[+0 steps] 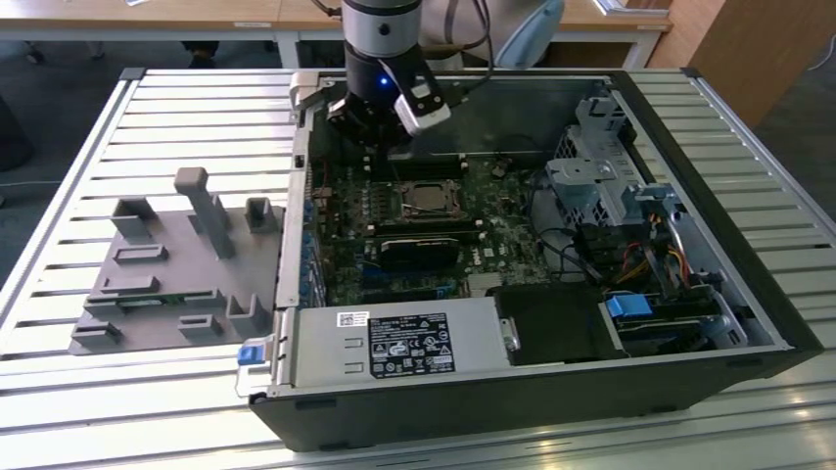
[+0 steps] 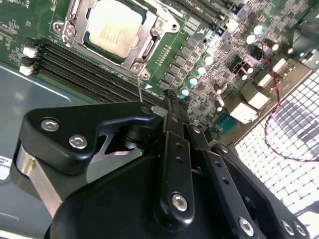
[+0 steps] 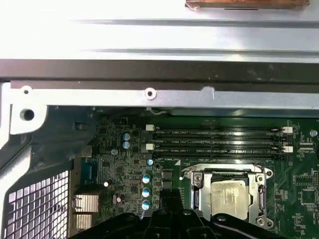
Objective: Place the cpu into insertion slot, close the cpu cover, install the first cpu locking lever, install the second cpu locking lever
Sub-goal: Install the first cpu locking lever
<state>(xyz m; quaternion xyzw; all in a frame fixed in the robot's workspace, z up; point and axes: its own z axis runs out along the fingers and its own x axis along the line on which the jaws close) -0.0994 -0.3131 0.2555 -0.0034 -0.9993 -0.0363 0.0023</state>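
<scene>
The cpu (image 2: 113, 27) lies seated in the insertion slot (image 1: 405, 192) on the green board, with the cpu cover (image 2: 149, 47) framing it. The gripper (image 2: 174, 94) hovers near the slot's far side, toward the exterior view's left, its fingers pressed together on nothing. The power supply label (image 1: 405, 345) is too small to read.

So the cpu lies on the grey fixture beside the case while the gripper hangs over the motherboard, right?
No. The cpu sits on the motherboard, framed by the cpu cover, as both wrist views show; the gripper does hang over the motherboard.
</scene>
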